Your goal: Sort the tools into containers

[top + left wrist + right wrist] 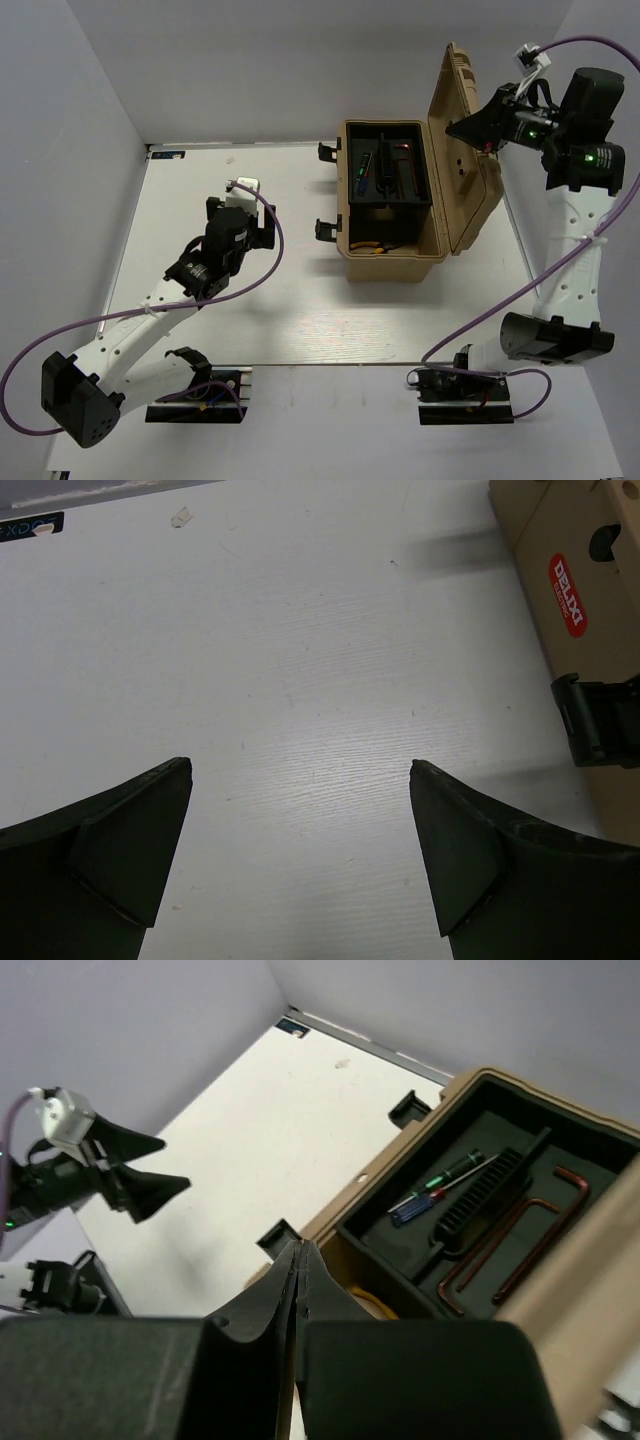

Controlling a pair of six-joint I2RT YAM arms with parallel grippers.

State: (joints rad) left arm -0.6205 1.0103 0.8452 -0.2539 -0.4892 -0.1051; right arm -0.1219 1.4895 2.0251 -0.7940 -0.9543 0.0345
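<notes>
- Center-right in the overhead view: tan toolbox (395,262) on the white table (280,320), lid (465,150) swung up & leaning back to the right.
- Black tray (470,1125) sits in the top of the box.
- Green/black-handled screwdriver (452,1171) & blue/red-handled screwdriver (412,1206) lie in the tray's left compartment (right wrist view), side by side, nearly touching.
- Ribbed black strip (480,1195) lies just right of the screwdrivers.
- Hex keys (520,1235), L-shaped, look dark reddish. They lie in the tray's right compartment, past the strip.
- Yellow-handled pliers (370,247) peek out below the tray's near end, down in the box bottom. Only a bit shows, so can't tell if it's one pair or two.
- No tool visible on the tabletop outside the box.
- Left gripper (300,850): jaws spread wide, nothing btwn them but bare tabletop. It sits left of center in the overhead view, well apart from the box.
- Right edge of the left wrist view: box side w/ a red label (567,595) & a black latch (600,720).
- Right gripper (298,1260): fingers pressed tight together, holding nothing. It's upper right in the overhead view, up beside the lid's top edge, tip pointing left toward the box.
</notes>
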